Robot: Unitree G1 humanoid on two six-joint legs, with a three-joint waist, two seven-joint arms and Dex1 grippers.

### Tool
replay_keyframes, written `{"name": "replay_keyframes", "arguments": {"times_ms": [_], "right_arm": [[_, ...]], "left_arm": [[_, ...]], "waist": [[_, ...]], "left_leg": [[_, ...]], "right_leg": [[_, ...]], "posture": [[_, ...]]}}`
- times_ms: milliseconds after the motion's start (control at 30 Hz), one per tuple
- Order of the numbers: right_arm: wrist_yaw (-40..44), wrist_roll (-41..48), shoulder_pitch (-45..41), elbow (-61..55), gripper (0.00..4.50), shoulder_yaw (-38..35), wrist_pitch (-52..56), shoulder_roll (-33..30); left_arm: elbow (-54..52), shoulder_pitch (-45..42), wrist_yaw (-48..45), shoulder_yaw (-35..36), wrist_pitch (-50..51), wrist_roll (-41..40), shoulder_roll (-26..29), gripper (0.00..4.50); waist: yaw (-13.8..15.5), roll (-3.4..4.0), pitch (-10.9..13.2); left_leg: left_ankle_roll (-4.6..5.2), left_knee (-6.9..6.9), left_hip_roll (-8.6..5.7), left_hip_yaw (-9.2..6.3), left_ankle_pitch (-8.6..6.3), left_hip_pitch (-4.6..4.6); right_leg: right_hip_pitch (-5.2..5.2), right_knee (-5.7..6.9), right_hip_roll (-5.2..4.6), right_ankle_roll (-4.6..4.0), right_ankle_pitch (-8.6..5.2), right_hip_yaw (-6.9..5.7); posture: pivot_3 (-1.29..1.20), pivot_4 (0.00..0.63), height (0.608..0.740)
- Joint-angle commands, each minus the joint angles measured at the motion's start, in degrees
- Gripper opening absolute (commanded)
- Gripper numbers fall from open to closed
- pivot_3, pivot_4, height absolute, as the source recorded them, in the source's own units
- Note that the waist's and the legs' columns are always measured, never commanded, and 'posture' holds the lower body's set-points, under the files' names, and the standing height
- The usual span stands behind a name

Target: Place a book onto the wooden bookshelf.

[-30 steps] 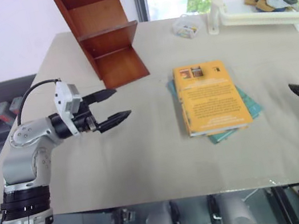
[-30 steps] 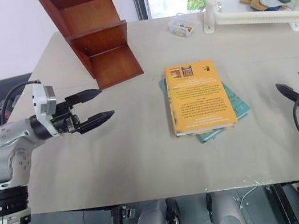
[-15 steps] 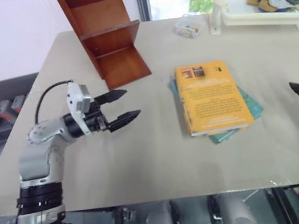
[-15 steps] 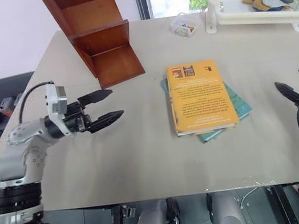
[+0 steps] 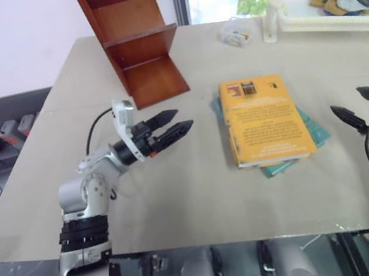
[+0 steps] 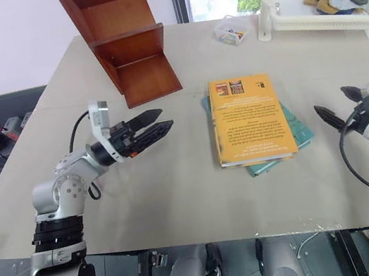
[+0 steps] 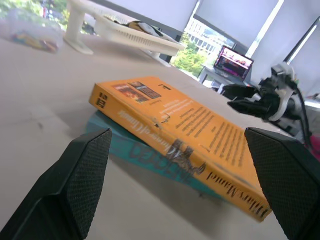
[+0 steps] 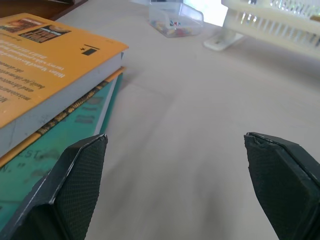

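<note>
The book point(image 6: 247, 118) lies flat on the desk point(image 6: 178, 182), covering most of a teal book point(image 6: 297, 134); its dark print is too small to read. The wooden bookshelf point(image 6: 126, 41) is cut off at the top. The left gripper point(image 6: 158, 120) and right gripper point(image 6: 336, 104) are both spread and empty, either side of the books.

an orange-yellow book point(image 5: 264, 118) with dark print and small pictures is seen on a teal book point(image 5: 313, 131). a glossy reddish-brown wooden bookshelf point(image 5: 136, 39), beige bench point(image 5: 178, 182) and white basket point(image 5: 319, 10) are shown.
</note>
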Motion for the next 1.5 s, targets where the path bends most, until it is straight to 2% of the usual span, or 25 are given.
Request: {"name": "replay_keyframes", "arguments": {"times_ms": [33, 267, 433, 700, 1100, 1233, 1500], "right_arm": [[-0.7, -1.4, -1.5, 0.5, 4.5, 0.8, -2.7, 0.6], [-0.7, -3.5, -6.2, 5.4, 4.5, 3.6, -5.5, 2.3], [0.2, -4.8, -10.3, 10.0, 4.5, 5.7, -7.5, 3.0], [2.8, -7.1, -16.0, 19.0, 4.5, 9.0, -12.2, 3.6], [6.7, -10.1, -26.0, 31.1, 4.5, 13.0, -18.0, 6.1], [7.8, -11.1, -27.9, 34.0, 4.5, 14.0, -19.6, 6.6], [9.3, -12.1, -30.8, 37.8, 4.5, 14.7, -21.3, 7.7]], "left_arm": [[-1.5, -1.6, 0.8, 0.9, 2.6, -2.4, -0.1, 4.49], [-2.1, -2.3, -1.3, 2.8, 6.1, -5.6, 2.0, 4.49], [-2.5, -1.0, -2.9, 2.8, 14.3, -10.0, 5.2, 4.49], [-2.1, -0.8, -0.3, 2.9, 22.7, -13.6, 6.0, 4.49], [-5.2, 1.8, 0.2, 3.2, 23.7, -14.2, 6.9, 4.49], [-7.1, 3.4, -1.3, 3.7, 20.7, -13.3, 8.1, 4.49], [-9.9, 6.6, -9.6, 3.6, 4.2, -5.4, 13.3, 4.49]], "waist": [[0.0, 0.0, 0.0], [-0.1, 0.0, 0.0], [-0.2, 0.0, 0.0], [-0.2, 0.0, 0.0], [-0.4, 0.0, 0.0], [-0.3, 0.0, 0.0], [-0.5, 0.01, 0.0]], "left_leg": [[0.0, 0.0, 0.0, -0.01, 0.0, 0.0], [-0.01, 0.05, 0.0, 0.0, 0.0, 0.0], [-0.01, 0.06, 0.0, -0.01, 0.0, 0.0], [-0.01, 0.07, -0.02, -0.04, 0.01, 0.0], [-0.07, 0.07, -0.01, -0.02, 0.04, 0.02], [-0.07, 0.07, -0.02, -0.03, 0.04, 0.0], [-0.1, 0.06, -0.01, -0.01, 0.04, 0.01]], "right_leg": [[0.0, 0.0, 0.0, 0.0, 0.0, 0.0], [-0.01, 0.06, 0.0, -0.02, 0.0, 0.01], [-0.01, 0.08, 0.0, -0.02, 0.0, 0.02], [0.0, 0.1, -0.02, -0.03, 0.0, 0.02], [-0.01, 0.12, -0.01, -0.22, 0.11, 0.04], [-0.01, 0.11, -0.02, -0.23, 0.11, 0.03], [-0.03, 0.11, -0.03, -0.25, 0.11, 0.02]], "posture": [[0.0, 0.15, 0.712], [0.0, 0.15, 0.712], [0.0, 0.15, 0.712], [0.0, 0.15, 0.712], [0.0, 0.15, 0.712], [0.0, 0.15, 0.712], [0.0, 0.15, 0.712]]}}
